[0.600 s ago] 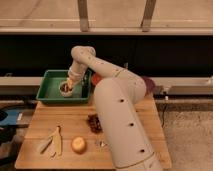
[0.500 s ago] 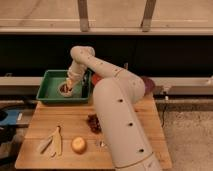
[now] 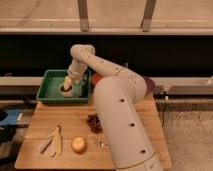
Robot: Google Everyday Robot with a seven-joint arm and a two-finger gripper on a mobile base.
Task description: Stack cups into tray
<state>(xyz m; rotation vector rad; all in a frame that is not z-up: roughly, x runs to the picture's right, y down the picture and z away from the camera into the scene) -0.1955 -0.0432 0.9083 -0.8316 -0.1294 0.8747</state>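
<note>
Beneath a dark window wall, a wooden worktop [image 3: 65,127] carries the green tray [image 3: 52,99] at its far left corner. The robot's tool [image 3: 67,82] hangs inside the tray, directly over a small white cup [image 3: 66,91] resting near the tray's middle. Whether the tool holds the cup cannot be told. The next move likely turns on that straight vertical line.
</note>
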